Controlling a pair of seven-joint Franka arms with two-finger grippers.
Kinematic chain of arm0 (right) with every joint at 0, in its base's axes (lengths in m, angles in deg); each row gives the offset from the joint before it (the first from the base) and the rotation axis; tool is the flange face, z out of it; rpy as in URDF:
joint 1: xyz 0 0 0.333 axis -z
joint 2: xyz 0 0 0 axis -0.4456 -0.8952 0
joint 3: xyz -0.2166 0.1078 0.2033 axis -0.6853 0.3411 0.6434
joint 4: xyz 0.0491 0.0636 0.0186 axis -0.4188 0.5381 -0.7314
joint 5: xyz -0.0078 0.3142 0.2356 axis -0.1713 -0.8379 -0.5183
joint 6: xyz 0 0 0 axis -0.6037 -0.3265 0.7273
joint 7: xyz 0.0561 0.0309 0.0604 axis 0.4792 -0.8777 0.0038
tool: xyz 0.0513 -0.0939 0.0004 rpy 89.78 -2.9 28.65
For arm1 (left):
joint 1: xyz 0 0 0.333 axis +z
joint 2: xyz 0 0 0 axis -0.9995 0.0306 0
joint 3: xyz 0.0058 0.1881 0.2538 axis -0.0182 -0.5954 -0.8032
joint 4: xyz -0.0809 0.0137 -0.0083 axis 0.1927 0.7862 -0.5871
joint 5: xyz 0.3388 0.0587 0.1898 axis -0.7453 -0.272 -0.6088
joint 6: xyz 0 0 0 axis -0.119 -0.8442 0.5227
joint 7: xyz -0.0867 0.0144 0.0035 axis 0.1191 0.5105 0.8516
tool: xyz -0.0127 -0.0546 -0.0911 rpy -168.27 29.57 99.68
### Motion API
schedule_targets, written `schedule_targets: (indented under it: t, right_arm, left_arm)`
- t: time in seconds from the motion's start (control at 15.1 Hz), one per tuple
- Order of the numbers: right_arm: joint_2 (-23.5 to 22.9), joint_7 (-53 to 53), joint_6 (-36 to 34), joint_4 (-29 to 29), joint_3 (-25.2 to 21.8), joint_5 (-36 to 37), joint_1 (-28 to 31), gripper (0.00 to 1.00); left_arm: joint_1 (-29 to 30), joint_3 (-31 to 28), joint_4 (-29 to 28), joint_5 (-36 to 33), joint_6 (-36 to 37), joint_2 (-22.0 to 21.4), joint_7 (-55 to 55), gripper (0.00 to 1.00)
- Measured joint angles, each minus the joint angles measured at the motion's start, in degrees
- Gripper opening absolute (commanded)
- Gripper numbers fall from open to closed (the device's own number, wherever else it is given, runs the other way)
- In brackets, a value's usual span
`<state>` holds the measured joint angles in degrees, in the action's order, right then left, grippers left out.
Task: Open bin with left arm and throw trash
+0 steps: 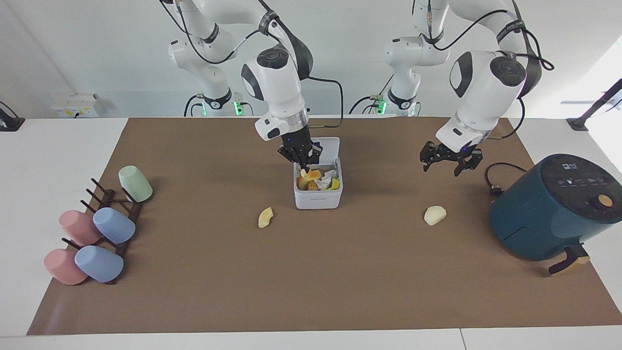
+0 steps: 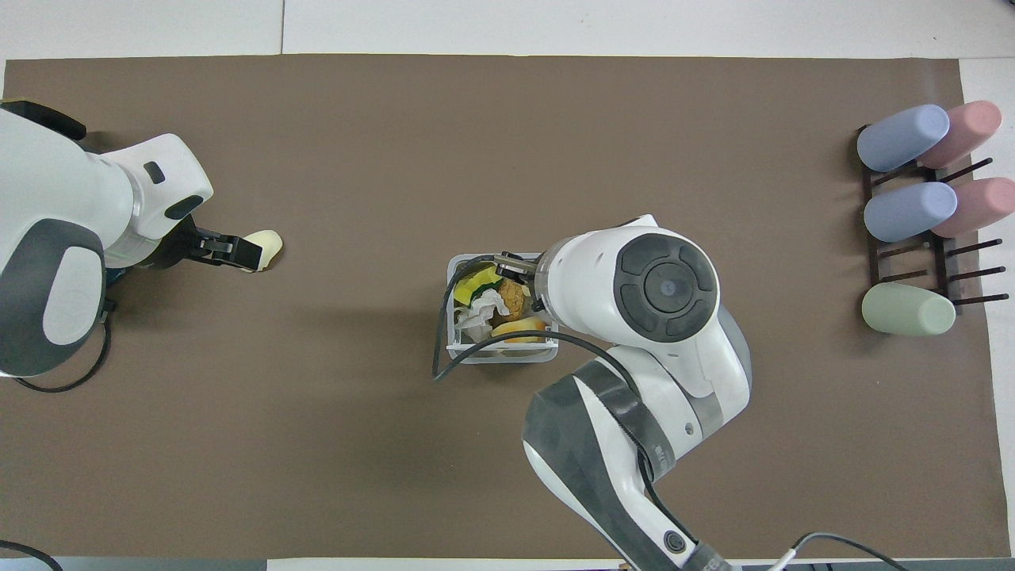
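right pincer (image 1: 302, 166) clamps a trash scrap (image 1: 303, 172) over the open bin (image 1: 318, 200). left pincer (image 1: 451, 162) wide, empty. scraps look light, soft: pinch mid-body, gently.

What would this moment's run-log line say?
bin: lid up | right gripper: shut on scrap, over bin | left gripper: open, above mat | loose scraps: two on mat
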<state>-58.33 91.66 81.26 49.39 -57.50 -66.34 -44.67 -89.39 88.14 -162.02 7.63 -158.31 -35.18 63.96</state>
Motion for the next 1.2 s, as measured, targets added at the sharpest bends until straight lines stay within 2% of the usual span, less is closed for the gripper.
schedule_targets:
  t: [0.13,0.2,0.4,0.46,0.73,0.93,1.0,1.2]
  right_arm:
    - [-0.23,0.00,0.00,0.31,-0.12,0.00,0.02,0.00]
    - [-0.25,0.00,0.00,0.44,-0.15,0.00,0.02,0.10]
    - [-0.25,0.00,0.40,0.52,-0.16,0.00,0.02,0.83]
    - [-0.25,0.00,0.66,0.52,-0.16,0.00,0.02,0.91]
    - [-0.25,0.00,0.98,0.56,-0.16,0.00,0.02,1.00]
    - [-0.25,0.00,1.01,0.61,-0.16,0.00,0.03,1.00]
    - [-0.25,0.00,1.01,0.61,-0.16,0.00,0.03,1.00]
    - [-0.25,0.00,1.01,0.63,-0.17,0.00,0.03,1.00]
  left_arm:
    - [1.44,0.00,-3.60,0.04,-6.46,2.39,-6.23,1.00]
    - [1.80,0.00,-4.38,0.05,-9.35,4.18,-8.81,1.00]
    - [2.08,0.13,-4.58,0.04,-15.21,9.47,-14.58,1.00]
    - [2.08,0.26,-4.48,0.04,-16.08,10.80,-16.18,1.00]
    - [1.92,0.72,-2.60,-0.66,-17.09,15.12,-18.87,1.00]
    - [1.91,0.73,-1.10,-1.66,-17.10,16.88,-19.46,1.00]
    - [1.91,0.73,-0.98,-1.70,-17.12,17.08,-19.62,0.93]
    - [1.91,0.73,-0.71,-1.77,-17.15,17.19,-19.75,0.49]
